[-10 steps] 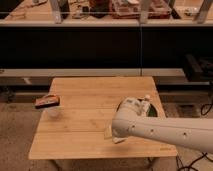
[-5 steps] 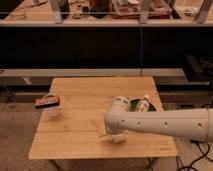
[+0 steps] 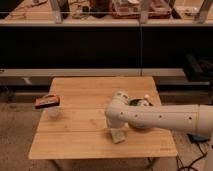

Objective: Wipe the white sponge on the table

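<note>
The white sponge point(image 3: 119, 135) lies on the wooden table point(image 3: 80, 137), near the front edge and a little right of the middle. My white arm reaches in from the right and bends down over it. The gripper point(image 3: 114, 126) is at the arm's lower end, right on top of the sponge's far edge, and seems to press on it. The arm hides most of the gripper.
An orange snack bag point(image 3: 46, 101) and a clear cup point(image 3: 54, 111) sit at the table's left edge. A green bowl with a small white object point(image 3: 146, 97) in it stands behind my arm at the right. Dark shelving runs behind the table.
My arm has swung left and down over the sponge. The sponge has stayed in place on the table.
</note>
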You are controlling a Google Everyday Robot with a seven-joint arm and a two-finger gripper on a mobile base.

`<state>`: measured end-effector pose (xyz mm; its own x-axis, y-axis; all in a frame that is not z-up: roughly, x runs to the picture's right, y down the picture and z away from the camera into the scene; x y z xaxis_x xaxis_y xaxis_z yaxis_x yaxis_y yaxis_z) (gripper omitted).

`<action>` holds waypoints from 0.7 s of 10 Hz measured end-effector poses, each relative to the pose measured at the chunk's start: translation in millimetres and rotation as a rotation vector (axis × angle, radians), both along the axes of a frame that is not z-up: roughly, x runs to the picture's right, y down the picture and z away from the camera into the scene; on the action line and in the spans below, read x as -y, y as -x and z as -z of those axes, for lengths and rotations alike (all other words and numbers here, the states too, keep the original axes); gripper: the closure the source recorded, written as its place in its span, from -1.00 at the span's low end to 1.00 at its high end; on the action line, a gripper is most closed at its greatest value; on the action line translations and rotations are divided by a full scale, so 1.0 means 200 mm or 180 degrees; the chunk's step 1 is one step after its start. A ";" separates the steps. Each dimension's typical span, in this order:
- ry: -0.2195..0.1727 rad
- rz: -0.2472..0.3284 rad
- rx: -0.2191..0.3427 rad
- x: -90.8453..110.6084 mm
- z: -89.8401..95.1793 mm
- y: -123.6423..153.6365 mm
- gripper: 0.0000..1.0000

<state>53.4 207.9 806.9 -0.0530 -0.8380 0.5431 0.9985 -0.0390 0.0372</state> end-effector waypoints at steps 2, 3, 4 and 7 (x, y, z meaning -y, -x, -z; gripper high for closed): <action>-0.0044 0.0048 -0.0038 0.02 -0.06 -0.02 -0.33; -0.0070 0.0049 -0.0042 0.03 -0.07 -0.03 -0.17; -0.0081 0.0029 -0.0021 0.03 -0.07 -0.02 0.02; -0.0097 0.0080 0.0062 0.01 -0.07 -0.02 0.07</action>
<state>57.1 206.7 820.8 -0.0847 -0.8525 0.5159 0.9963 -0.0656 0.0552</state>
